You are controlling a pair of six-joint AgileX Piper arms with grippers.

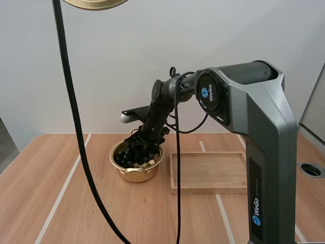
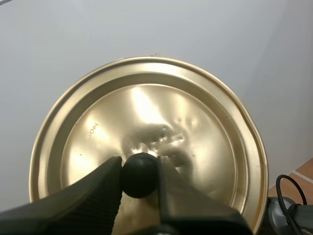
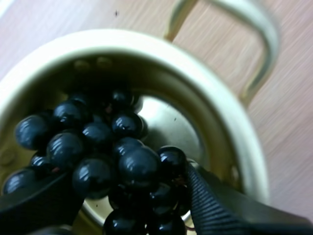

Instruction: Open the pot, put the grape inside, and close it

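Grapes (image 3: 115, 159) are down inside the pot (image 1: 136, 176), close over its floor, with the right gripper (image 3: 127, 175) fully open around the bunch. The left gripper (image 2: 139, 170) clamps the knob (image 2: 139, 175) of the lid (image 2: 146, 117), held high (well clear of the pot). Step in hand, as judged: release. Keep the fingers fully spread and lift straight up, so no stem snags and the rim isn't knocked.

Soft bright light, glare on the lid (image 2: 146, 107), small highlights on the grapes (image 3: 137, 166).
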